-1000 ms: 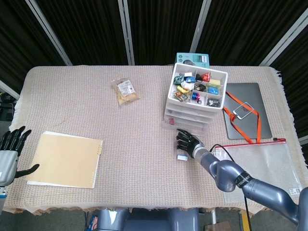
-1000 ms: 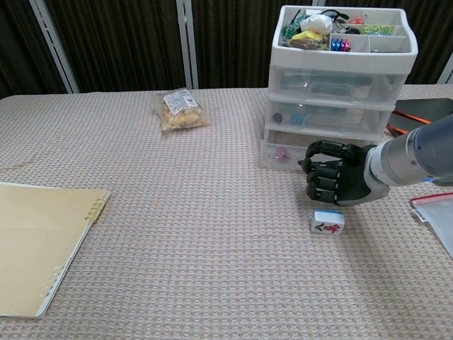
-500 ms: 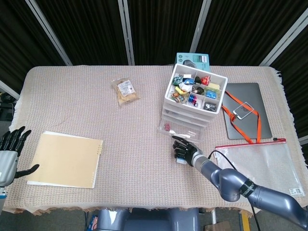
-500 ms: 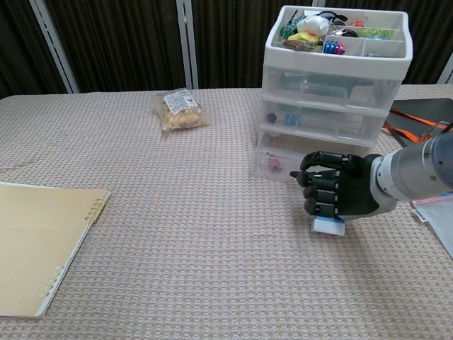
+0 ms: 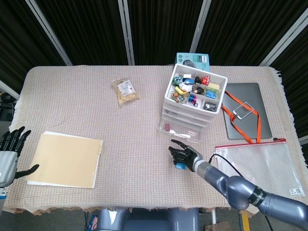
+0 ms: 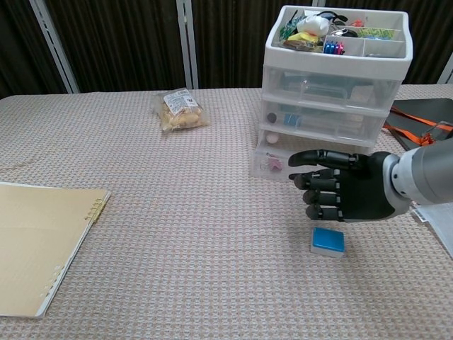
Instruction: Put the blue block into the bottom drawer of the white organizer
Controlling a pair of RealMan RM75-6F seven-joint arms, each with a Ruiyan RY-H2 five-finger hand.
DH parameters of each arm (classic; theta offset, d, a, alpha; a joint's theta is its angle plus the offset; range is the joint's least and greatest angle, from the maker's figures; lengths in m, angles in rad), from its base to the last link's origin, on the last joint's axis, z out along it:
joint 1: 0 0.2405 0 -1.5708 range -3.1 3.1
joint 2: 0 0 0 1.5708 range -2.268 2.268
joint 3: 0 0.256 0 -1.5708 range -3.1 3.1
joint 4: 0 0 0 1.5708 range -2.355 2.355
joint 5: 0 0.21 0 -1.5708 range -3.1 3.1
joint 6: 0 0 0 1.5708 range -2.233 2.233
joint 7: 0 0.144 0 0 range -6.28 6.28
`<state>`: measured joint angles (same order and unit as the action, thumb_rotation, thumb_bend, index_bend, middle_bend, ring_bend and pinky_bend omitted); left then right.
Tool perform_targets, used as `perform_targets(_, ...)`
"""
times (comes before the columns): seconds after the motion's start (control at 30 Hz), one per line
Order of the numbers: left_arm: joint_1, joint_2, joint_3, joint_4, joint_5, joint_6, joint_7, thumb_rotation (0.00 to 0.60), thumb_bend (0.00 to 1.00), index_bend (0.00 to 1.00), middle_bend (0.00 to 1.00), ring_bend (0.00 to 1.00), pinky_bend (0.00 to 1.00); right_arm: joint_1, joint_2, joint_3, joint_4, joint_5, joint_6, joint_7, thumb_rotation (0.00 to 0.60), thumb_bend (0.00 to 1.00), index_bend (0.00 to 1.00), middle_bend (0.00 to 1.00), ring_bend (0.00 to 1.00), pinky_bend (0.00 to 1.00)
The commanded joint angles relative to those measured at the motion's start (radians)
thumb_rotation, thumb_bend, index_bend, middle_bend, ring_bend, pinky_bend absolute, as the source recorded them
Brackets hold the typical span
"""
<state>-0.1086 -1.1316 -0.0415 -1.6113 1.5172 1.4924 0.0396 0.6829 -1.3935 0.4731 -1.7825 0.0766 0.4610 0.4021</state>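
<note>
The blue block [image 6: 328, 241] [image 5: 180, 166] lies flat on the cloth, blue face up, in front of the white organizer [image 6: 336, 92] [image 5: 192, 103]. The organizer's bottom drawer [image 6: 272, 161] [image 5: 178, 129] is pulled out toward me, with a small pink item inside. My right hand [image 6: 340, 195] [image 5: 185, 155] hovers just above and behind the block, between it and the drawer. It holds nothing, with one finger stretched left and the others loosely bent. My left hand [image 5: 12, 144] hangs with fingers spread off the table's left edge.
A tan notebook [image 5: 67, 160] [image 6: 35, 248] lies at the front left. A snack bag [image 5: 125, 90] [image 6: 177, 110] sits at the back, left of centre. A laptop [image 5: 248, 110] with an orange lanyard and a clear zip pouch [image 5: 260, 166] lie to the right. A teal box [image 5: 192, 58] stands behind the organizer.
The bottom drawer came out and the organizer shifted slightly left. The block turned from its white marked face to blue face up. My right hand covered it, then lifted off toward me.
</note>
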Motion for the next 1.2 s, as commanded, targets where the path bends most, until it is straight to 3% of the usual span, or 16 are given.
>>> perform_targets(0.03,0.001,-0.002,0.000,0.004,0.006,0.007,0.000,0.600,0.14,0.07,0.00,0.00,0.00,-0.045,0.052,-0.002,-0.094,-0.113,0.018,-0.010,0.600,0.26,0.12,0.69,0.73,0.71)
perform_targets(0.23,0.003,-0.005,0.002,0.010,0.015,0.015,0.000,0.600,0.14,0.07,0.00,0.00,0.00,-0.073,0.141,-0.074,-0.210,-0.309,0.105,-0.125,0.600,0.16,0.16,0.71,0.74,0.71)
perform_targets(0.4,0.003,-0.004,0.004,0.010,0.023,0.017,-0.003,0.600,0.14,0.07,0.00,0.00,0.00,-0.057,0.175,-0.222,-0.261,-0.484,0.283,-0.342,0.600,0.06,0.15,0.71,0.75,0.71)
perform_targets(0.57,0.004,-0.006,0.004,0.010,0.027,0.023,-0.003,0.600,0.14,0.07,0.00,0.00,0.00,-0.050,0.101,-0.357,-0.257,-0.627,0.528,-0.568,0.600,0.03,0.14,0.67,0.73,0.71)
perform_targets(0.77,0.005,-0.008,0.003,0.013,0.026,0.025,-0.001,0.600,0.14,0.08,0.00,0.00,0.00,-0.060,-0.060,-0.469,-0.148,-0.808,0.845,-0.869,0.600,0.03,0.19,0.73,0.76,0.71)
perform_targets(0.93,0.004,-0.010,0.002,0.016,0.027,0.025,0.002,0.600,0.14,0.08,0.00,0.00,0.00,-0.088,-0.159,-0.489,-0.091,-0.864,0.968,-0.981,0.600,0.03,0.26,0.76,0.79,0.71)
perform_targets(1.2,0.003,-0.010,0.000,0.014,0.022,0.022,0.003,0.600,0.14,0.08,0.00,0.00,0.00,-0.115,-0.234,-0.488,-0.071,-0.881,0.975,-1.035,0.600,0.03,0.31,0.76,0.79,0.71)
